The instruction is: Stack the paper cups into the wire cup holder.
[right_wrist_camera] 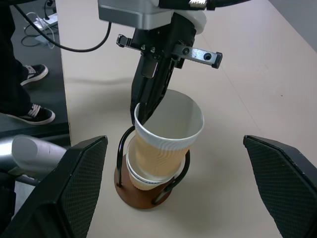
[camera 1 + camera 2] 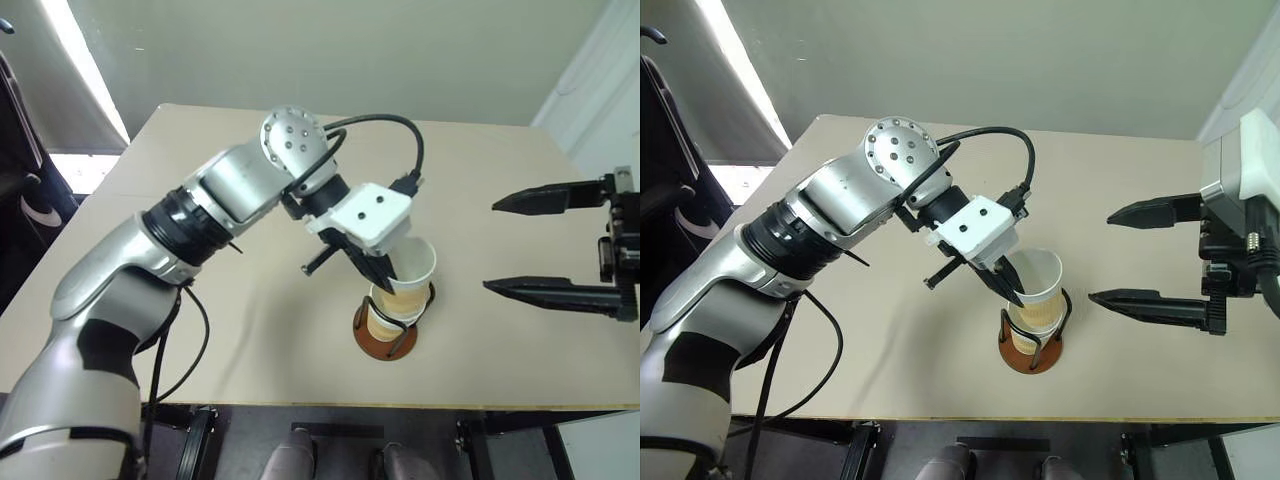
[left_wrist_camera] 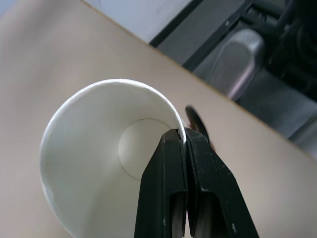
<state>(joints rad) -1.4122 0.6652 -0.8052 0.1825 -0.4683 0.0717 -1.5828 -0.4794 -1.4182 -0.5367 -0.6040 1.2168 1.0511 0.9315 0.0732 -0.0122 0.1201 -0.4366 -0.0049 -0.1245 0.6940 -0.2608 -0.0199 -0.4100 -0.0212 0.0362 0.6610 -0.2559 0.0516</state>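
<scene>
The light is bright and even. A strong white glare burns along the window strip [image 2: 90, 70] beyond the far left corner of the table [image 2: 480, 200]. Shadows on the table are soft and weak. In the right wrist view the two near fingers [image 1: 64, 188] look dark and a little blurred.

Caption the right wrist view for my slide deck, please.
Left gripper pinches the rim of a tan paper cup, lowering it into the cups in the black wire holder.
</scene>
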